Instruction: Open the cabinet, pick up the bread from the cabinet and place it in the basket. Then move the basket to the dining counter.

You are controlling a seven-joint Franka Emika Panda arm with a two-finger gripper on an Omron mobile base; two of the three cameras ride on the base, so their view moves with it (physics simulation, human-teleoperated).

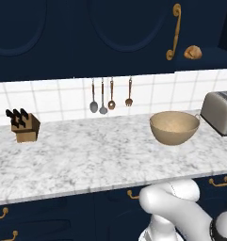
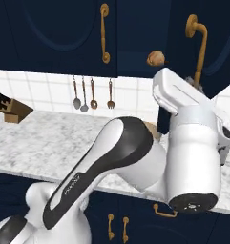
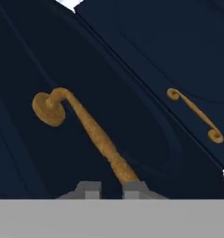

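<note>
Risk — the grip on the brass handle (image 3: 85,123) may be off-centre: in the hand view its lower end runs down over the right fingertip (image 3: 135,187) rather than squarely into the gap, so a pull could let it slip off.

The jaws (image 3: 112,188) stand narrow at the handle; whether they actually clamp it I cannot tell.

Left to right: basket (image 1: 174,127) on the surface (image 1: 86,155), then bread (image 1: 193,52) up in the cabinet (image 1: 206,56) — door already partly open, bread well apart from the jaws.
</note>
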